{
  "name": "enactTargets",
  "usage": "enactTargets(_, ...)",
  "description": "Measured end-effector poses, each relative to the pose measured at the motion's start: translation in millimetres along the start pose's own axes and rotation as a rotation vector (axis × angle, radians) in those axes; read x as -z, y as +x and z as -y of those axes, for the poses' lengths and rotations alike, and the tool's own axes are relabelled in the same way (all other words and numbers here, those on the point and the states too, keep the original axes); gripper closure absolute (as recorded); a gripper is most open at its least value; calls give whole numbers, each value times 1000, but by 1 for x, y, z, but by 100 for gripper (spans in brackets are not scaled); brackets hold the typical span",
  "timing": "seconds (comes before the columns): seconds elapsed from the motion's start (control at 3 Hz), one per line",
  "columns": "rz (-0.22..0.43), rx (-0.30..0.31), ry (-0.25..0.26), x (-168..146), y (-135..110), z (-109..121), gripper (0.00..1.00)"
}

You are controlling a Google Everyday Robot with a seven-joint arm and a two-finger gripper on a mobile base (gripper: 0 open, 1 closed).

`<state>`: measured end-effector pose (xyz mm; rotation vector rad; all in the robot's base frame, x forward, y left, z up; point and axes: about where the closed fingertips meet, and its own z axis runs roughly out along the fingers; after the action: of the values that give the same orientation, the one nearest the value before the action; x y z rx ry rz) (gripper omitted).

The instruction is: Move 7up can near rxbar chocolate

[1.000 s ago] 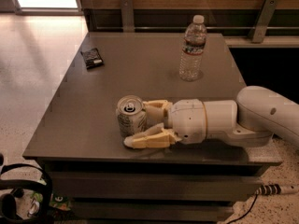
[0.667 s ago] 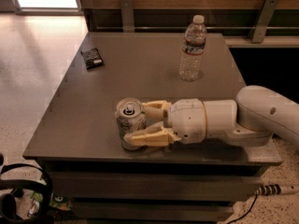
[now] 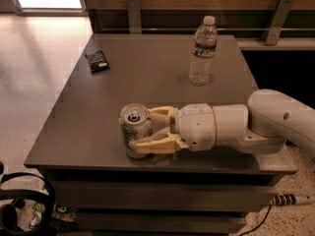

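**A:** There is just the one camera view, so where does the job stand?

**B:** Early on. The gripper (image 3: 143, 131) is low over the front part of the table (image 3: 147, 77), reaching in from the right at the end of the white arm (image 3: 275, 119). It has closed on the can (image 3: 135, 129), with one of its fingers (image 3: 157, 144) against the near side and the other against the far side.

**A:** Is the can off the table?

**B:** It doesn't look so. The can stands upright near the front edge, pull tab up, and its base seems to sit on the top. I'd call the grasp made and the lift not yet begun.

**A:** And the bar?

**B:** The bar (image 3: 97, 61) lies flat by the far left edge, well apart from the can. A wide stretch of bare table separates them.

**A:** Is anything in the way?

**B:** The bottle (image 3: 203, 53) stands upright at the far right, off the line from can to bar. It is also well apart from the arm.

**A:** So what is left?

**B:** By my reading, nearly the whole move. The can has to go back and to the left across the table, come down upright just beside the bar, and be let go. Only the grip is done.

**A:** Any risk?

**B:** The can sits close to the front edge, so a slip there could send it off the table.
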<state>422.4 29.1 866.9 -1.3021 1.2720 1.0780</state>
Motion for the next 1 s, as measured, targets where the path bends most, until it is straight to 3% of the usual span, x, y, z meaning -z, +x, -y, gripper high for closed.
enactTargets(0.33,4,-1,-1,-1,-1,2,100)
enactTargets(0.67,49,-8,-10,-11,-7,27,100)
enactTargets(1.0,87,-63,75,-22,-12,71,100)
